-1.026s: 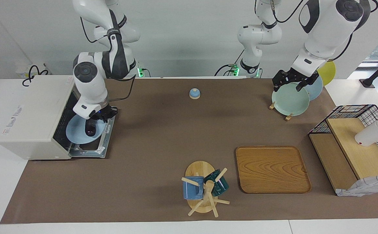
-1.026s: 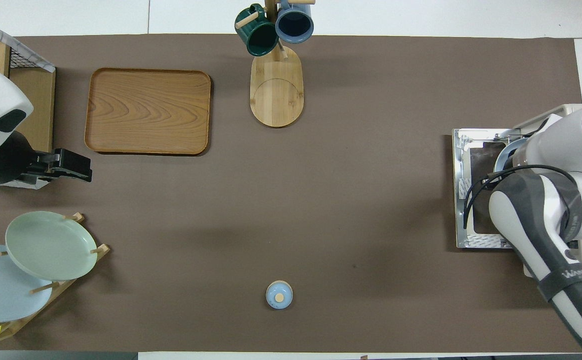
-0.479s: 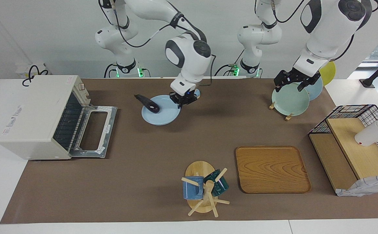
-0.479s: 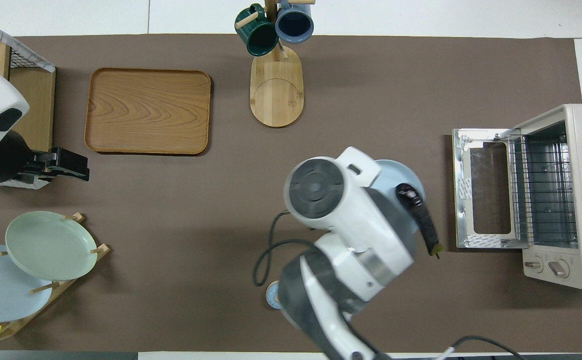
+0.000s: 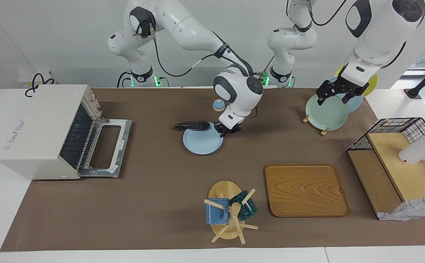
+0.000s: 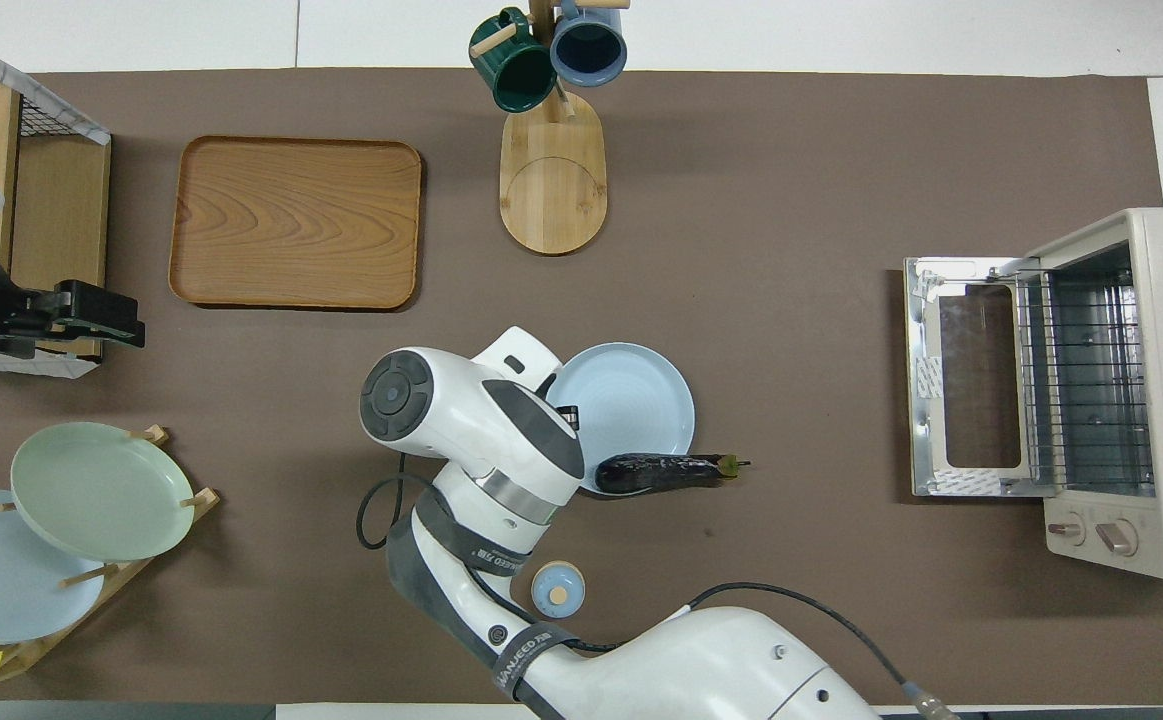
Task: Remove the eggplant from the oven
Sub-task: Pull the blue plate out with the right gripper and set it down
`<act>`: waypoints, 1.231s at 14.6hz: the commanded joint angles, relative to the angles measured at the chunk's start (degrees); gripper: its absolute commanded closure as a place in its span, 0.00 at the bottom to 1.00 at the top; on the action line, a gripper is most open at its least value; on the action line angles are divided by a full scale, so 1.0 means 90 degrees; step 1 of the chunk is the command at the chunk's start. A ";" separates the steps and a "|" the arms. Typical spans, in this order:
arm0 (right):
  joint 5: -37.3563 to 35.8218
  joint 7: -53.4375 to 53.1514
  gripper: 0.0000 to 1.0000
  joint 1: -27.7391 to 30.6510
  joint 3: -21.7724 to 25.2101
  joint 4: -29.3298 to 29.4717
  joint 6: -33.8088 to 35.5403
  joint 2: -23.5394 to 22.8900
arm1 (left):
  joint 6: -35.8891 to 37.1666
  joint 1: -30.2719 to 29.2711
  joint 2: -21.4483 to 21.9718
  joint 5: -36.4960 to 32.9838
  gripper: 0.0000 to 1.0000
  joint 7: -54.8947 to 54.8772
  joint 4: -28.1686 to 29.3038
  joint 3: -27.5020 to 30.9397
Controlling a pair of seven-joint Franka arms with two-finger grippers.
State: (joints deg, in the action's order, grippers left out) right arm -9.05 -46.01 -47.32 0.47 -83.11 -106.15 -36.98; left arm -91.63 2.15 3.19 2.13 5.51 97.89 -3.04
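Note:
The off-white oven [image 5: 40,131] stands at the right arm's end of the table with its door [image 5: 104,146] folded down and its wire rack bare; it also shows in the overhead view [image 6: 1131,390]. The dark eggplant [image 5: 192,125] lies across the rim of a light blue plate [image 5: 202,144], outside the oven at the table's middle, stem toward the oven. In the overhead view the eggplant [image 6: 661,471] overhangs the plate [image 6: 631,405]. My right gripper [image 5: 227,130] is shut on the plate's rim. I cannot tell whether the plate touches the mat. My left gripper [image 5: 338,95] waits open high beside the plate rack.
A small blue bell [image 5: 218,105] sits nearer to the robots than the plate. A mug tree [image 5: 230,213] and a wooden tray [image 5: 305,190] lie farther out. A plate rack with a green plate [image 5: 325,111] and a wire shelf [image 5: 398,160] stand at the left arm's end.
My right gripper pulled the plate with the eggplant out of the oven and carried it to the table's middle. The eggplant slid to the plate's rim. The left gripper shifted slightly.

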 commanded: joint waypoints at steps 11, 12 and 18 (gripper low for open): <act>0.0371 -0.0513 0.36 0.0082 -0.0092 0.1090 -0.0871 -0.0676 | -0.0219 -0.0054 0.0095 -0.0071 0.00 -0.0037 0.0091 -0.0053; 0.0332 -0.0494 0.15 0.0063 -0.0082 0.1090 -0.0929 -0.0589 | -0.0219 -0.0054 0.0085 -0.0071 0.00 0.0012 0.0091 -0.0053; 0.0361 0.0109 0.58 0.0287 -0.0092 0.1119 -0.0366 -0.0110 | -0.0210 0.0024 0.0095 -0.0051 0.00 0.1033 0.0120 -0.0063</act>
State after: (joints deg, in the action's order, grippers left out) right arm -6.63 -48.55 -46.50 0.51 -73.29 -112.22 -38.93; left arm -92.64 2.12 3.19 2.14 9.05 97.89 -3.25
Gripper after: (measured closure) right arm 0.264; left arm 0.000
